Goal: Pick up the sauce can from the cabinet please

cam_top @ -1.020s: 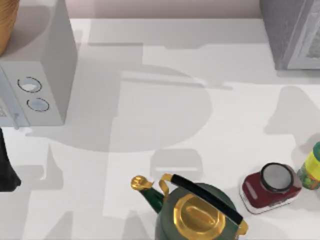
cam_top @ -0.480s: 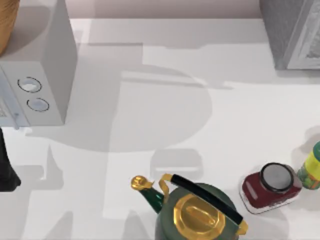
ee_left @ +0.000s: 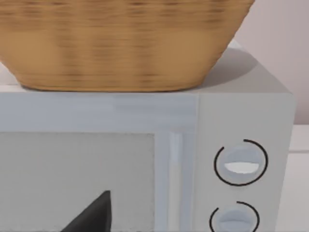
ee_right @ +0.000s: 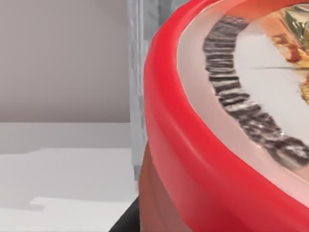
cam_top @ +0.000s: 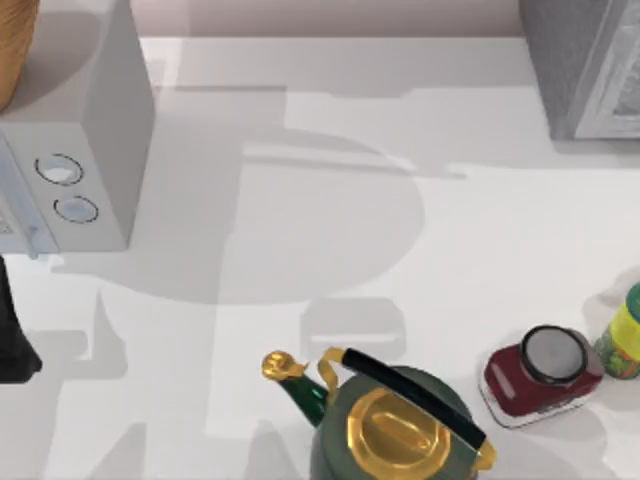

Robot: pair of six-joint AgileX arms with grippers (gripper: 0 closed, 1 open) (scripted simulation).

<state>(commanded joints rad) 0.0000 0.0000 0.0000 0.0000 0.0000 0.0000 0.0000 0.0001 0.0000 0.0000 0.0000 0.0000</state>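
1. The can (ee_right: 203,159) sits right up against the right wrist camera, its red rim and tan top tilted across the view; a dark sliver at its base may be a finger, so I cannot tell how the right gripper stands. Which way the can's long axis runs I cannot say.
2. Behind it – a grey strip of the cabinet (ee_right: 137,72).
3. Near edge of the table (cam_top: 330,230): kettle (cam_top: 395,420), jar (cam_top: 540,372), bottle (cam_top: 625,335) at the right edge.
4. Mid-table lies open.
5. Far corners – appliance (cam_top: 75,130) left, with a basket (ee_left: 120,43) on top; cabinet right.
6. Left arm (cam_top: 12,340) is parked at the left edge.
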